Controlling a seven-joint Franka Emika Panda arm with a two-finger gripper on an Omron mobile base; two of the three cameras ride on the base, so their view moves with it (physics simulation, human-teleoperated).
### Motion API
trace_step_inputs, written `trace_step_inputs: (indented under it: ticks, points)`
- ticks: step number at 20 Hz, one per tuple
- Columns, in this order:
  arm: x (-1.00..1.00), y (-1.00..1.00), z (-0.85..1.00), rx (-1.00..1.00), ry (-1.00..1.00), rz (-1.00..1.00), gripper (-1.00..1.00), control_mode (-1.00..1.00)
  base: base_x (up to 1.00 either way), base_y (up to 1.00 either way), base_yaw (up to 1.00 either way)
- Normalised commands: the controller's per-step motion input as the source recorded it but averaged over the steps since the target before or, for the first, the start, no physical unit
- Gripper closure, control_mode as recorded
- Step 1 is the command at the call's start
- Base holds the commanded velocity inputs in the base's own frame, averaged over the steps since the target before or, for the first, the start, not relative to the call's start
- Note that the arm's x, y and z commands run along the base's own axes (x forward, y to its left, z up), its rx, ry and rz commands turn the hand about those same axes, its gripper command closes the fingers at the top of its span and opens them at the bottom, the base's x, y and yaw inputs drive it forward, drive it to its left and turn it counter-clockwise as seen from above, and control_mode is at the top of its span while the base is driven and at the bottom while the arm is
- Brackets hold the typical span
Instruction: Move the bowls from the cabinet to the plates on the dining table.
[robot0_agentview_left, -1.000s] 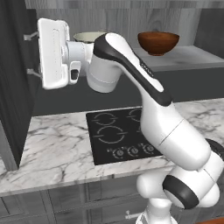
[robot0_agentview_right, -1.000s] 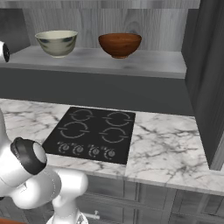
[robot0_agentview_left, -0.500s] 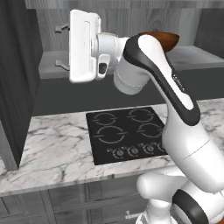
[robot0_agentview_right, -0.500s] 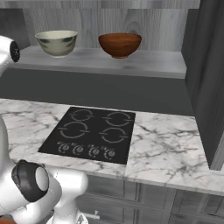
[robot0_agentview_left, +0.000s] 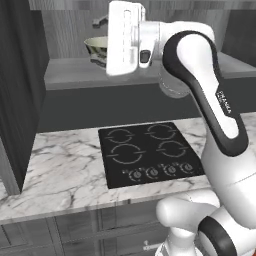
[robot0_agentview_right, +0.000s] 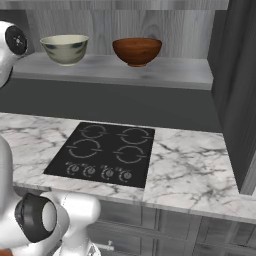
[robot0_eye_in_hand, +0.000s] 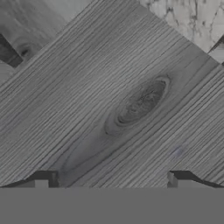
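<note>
Just behind end effector (robot0_agentview_left: 100, 42): cream bowl (robot0_agentview_left: 97, 47)

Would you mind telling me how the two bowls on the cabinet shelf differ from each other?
The cream bowl is pale glazed with dark smudges, while the brown bowl is glossy reddish-brown. In the right base view the cream bowl sits toward the left end of the shelf and the brown bowl nearer its middle. The cream bowl looks deeper with steeper sides; the brown bowl is wider and shallower. Both stand upright, empty and apart.
</note>
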Motion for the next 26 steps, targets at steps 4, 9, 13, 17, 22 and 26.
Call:
trace_step_inputs:
  ticks: [4, 9, 13, 17, 22, 26]
  points:
    - [0.01, -0.50, 0.01, -0.18, 0.22, -0.25, -1.00, -1.00, 0.00, 0.00, 0.00]
    - [-0.09, -0.50, -0.08, -0.21, 0.08, -0.22, -1.00, -1.00, 0.00, 0.00, 0.00]
    - [-0.30, -0.50, -0.35, -0.28, -0.06, -0.11, -1.00, -1.00, 0.00, 0.00, 0.00]
    - [-0.08, -0.39, -0.35, -0.32, -0.17, -0.01, -1.00, -1.00, 0.00, 0.00, 0.00]
    - [-0.01, -0.50, -0.14, -0.27, -0.14, 0.06, -1.00, -1.00, 0.00, 0.00, 0.00]
    - [0.02, -0.57, 0.02, -0.15, -0.01, 0.01, -1.00, -1.00, 0.00, 0.00, 0.00]
